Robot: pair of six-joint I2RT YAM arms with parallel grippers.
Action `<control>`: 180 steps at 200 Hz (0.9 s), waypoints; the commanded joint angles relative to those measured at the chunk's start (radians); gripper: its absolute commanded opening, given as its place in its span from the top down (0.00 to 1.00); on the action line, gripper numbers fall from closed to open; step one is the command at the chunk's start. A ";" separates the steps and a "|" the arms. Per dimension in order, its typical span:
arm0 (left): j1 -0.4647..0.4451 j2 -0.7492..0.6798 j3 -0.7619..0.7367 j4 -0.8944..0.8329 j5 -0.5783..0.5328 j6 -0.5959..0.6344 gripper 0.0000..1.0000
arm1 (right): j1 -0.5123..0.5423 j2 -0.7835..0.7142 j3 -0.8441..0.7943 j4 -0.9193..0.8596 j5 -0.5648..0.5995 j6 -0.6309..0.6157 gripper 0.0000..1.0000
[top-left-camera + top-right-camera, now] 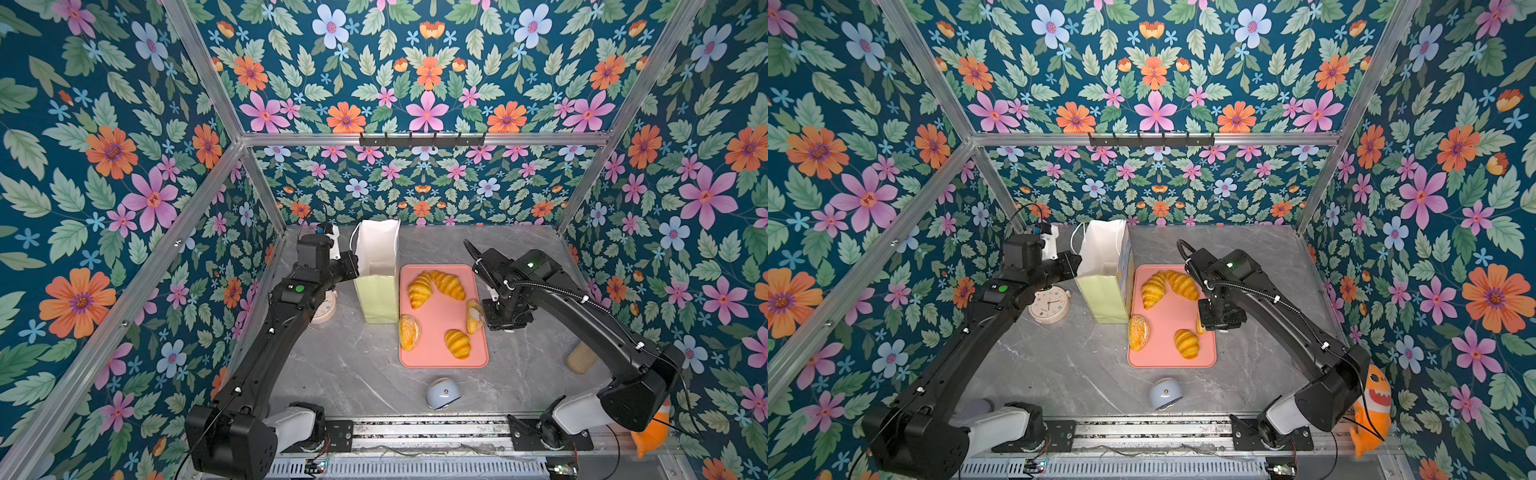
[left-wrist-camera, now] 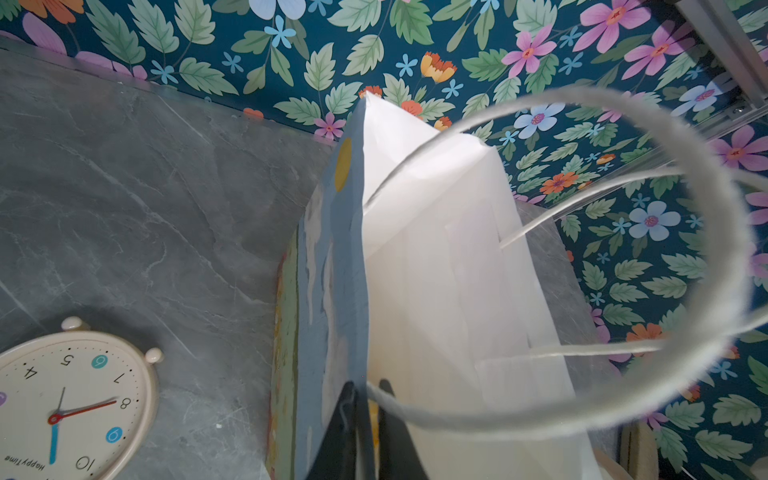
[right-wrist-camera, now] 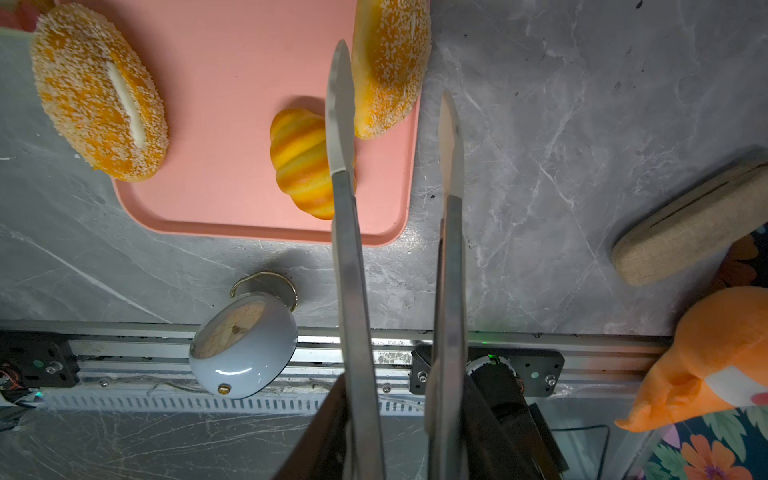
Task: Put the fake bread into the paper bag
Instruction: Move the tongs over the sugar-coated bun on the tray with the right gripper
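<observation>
My left gripper [image 2: 369, 386] is clamped on the paper bag [image 1: 378, 299] wall; the bag stands open just beside the pink tray's [image 1: 440, 358] left edge. My right gripper [image 3: 395, 68] holds metal tongs, spread and empty, at the tray's right edge. The seeded bun [image 1: 473, 316] on edge there lines up with the gap; contact, I can't tell. I'd sink the tips past its middle, then squeeze gently, as glossy skin may slip. Three croissants [image 1: 449, 284] and a second bun [image 1: 409, 332] wait on the tray.
</observation>
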 commanded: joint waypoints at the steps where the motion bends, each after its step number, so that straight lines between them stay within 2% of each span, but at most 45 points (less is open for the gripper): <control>1: -0.001 -0.005 0.007 0.001 0.006 0.009 0.87 | -0.008 0.000 -0.006 0.002 -0.006 -0.010 0.62; 180: 0.000 -0.006 -0.004 0.004 0.012 0.011 0.87 | -0.087 -0.028 -0.112 0.115 -0.076 -0.056 0.60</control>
